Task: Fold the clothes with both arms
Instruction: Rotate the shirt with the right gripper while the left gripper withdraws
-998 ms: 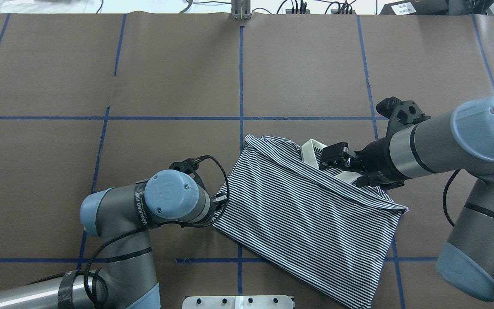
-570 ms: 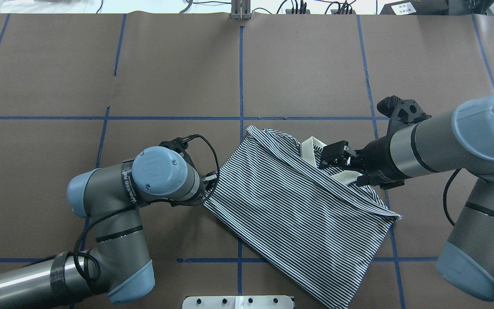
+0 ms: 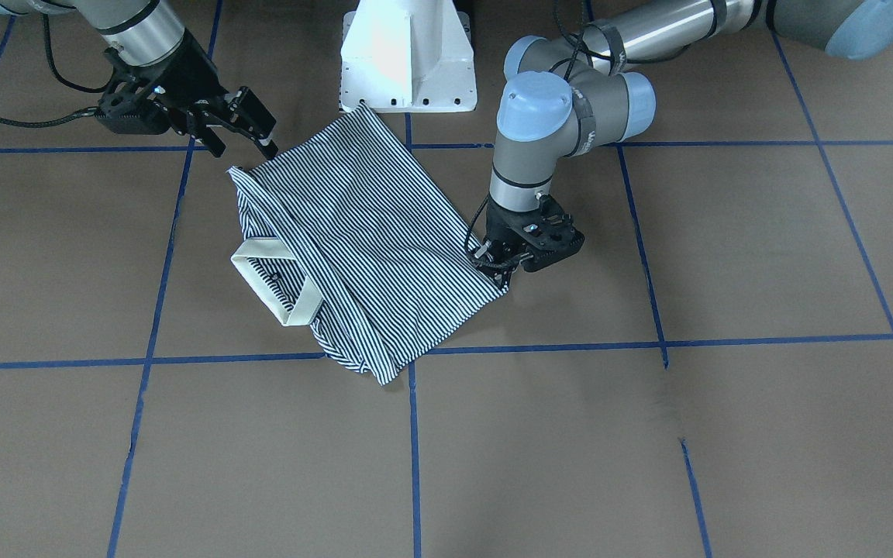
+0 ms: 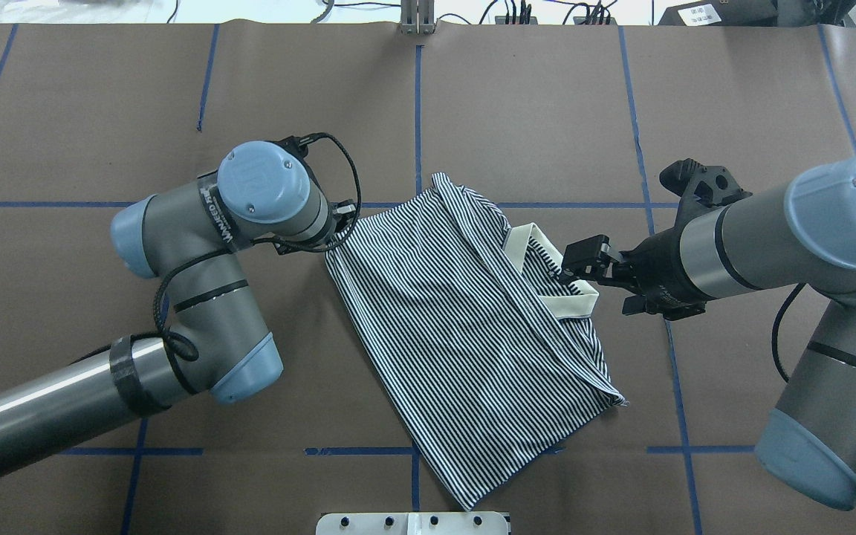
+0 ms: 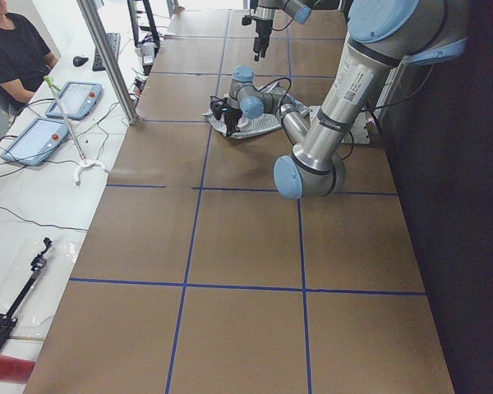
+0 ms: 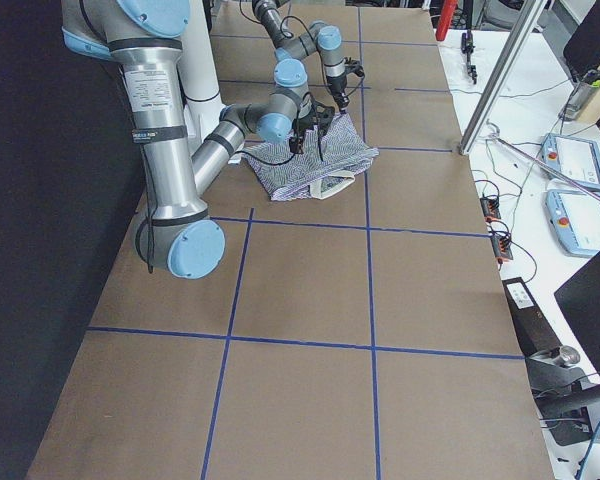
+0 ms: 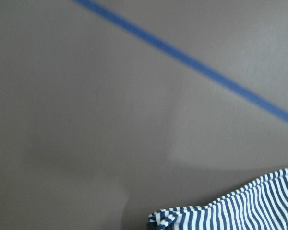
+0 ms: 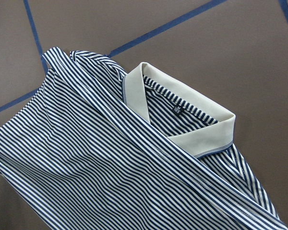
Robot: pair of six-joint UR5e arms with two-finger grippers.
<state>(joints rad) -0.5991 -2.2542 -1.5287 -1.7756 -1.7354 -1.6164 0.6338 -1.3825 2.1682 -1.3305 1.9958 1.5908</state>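
Note:
The navy-and-white striped polo shirt (image 4: pixel 465 334) lies folded on the brown table, its cream collar (image 4: pixel 547 279) turned toward my right arm. It also shows in the front view (image 3: pixel 369 232). My left gripper (image 3: pixel 502 273) is down at the table, shut on the shirt's corner; in the overhead view the wrist (image 4: pixel 272 197) hides its fingers. The left wrist view shows mostly the table, with that striped corner (image 7: pixel 230 211) at the bottom. My right gripper (image 3: pixel 245 147) is open and empty, raised just beside the collar (image 8: pixel 182 120); it also shows in the overhead view (image 4: pixel 584 271).
The robot's white pedestal base (image 3: pixel 408 54) stands right behind the shirt. Blue tape lines (image 4: pixel 417 111) mark a grid on the brown table cover. A person sits with tablets (image 5: pixel 41 135) and an aluminium post (image 5: pixel 107 57) at the far side of the table.
My left arm has dragged the shirt's corner away from the robot and to its left, swinging the shirt round. The right gripper has barely moved; the collar now lies more exposed beside it.

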